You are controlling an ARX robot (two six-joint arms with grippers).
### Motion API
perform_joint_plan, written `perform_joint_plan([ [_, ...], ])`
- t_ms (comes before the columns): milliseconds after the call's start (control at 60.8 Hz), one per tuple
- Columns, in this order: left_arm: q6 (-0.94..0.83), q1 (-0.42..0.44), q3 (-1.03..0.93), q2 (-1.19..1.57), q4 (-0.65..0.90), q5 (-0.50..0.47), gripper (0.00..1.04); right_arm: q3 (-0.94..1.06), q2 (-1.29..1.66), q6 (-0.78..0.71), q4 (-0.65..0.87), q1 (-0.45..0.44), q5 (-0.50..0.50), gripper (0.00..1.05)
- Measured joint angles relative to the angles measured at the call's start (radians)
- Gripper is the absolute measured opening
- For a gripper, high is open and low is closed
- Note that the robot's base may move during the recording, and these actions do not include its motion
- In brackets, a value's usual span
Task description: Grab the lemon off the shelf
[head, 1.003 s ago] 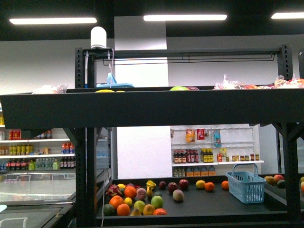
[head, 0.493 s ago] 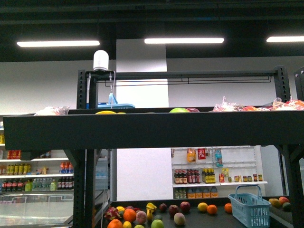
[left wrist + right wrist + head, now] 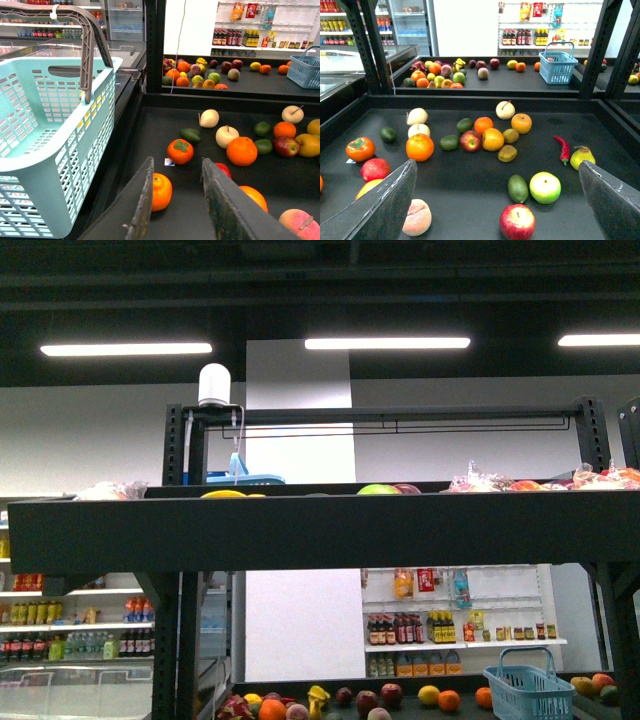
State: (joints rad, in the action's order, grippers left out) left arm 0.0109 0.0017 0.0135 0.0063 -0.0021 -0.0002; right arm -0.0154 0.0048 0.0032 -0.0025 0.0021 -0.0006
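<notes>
The shelf is a black rack; the front lip of its upper tier (image 3: 300,530) spans the front view. A yellow rounded thing (image 3: 222,493) just tops that lip; I cannot tell if it is the lemon. On a lower tier (image 3: 470,200), a yellow-orange round fruit (image 3: 492,139) lies among the mixed fruit and also shows in the left wrist view (image 3: 308,145). My left gripper (image 3: 177,165) hangs open above this tier, with an orange (image 3: 161,191) beside one finger. My right gripper (image 3: 497,165) is wide open over a green apple (image 3: 545,187) and a red apple (image 3: 517,221). Neither arm shows in the front view.
A teal basket (image 3: 50,150) with a grey handle sits close beside my left gripper. A blue basket (image 3: 528,690) stands on the far tier with more fruit. Black uprights (image 3: 592,47) frame the tier. White shelves of bottles (image 3: 450,625) line the back wall.
The front view has risen: the upper tier's lip sits lower in the picture, and the far fruit and blue basket have slid to the bottom edge.
</notes>
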Motion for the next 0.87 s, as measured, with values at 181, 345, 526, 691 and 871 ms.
perform_joint_plan([
  [181,0.0,0.0,0.0,0.0,0.0,0.0,0.86,0.0,0.0,0.0,0.0,0.0,0.0,0.97],
  [345,-0.002,0.0,0.0,0.0,0.0,0.0,0.97,0.0,0.0,0.0,0.0,0.0,0.0,0.97],
  [526,-0.002,0.0,0.0,0.0,0.0,0.0,0.97,0.0,0.0,0.0,0.0,0.0,0.0,0.97],
  [691,-0.002,0.0,0.0,0.0,0.0,0.0,0.97,0.0,0.0,0.0,0.0,0.0,0.0,0.97],
  [871,-0.002,0.0,0.0,0.0,0.0,0.0,0.97,0.0,0.0,0.0,0.0,0.0,0.0,0.97],
])
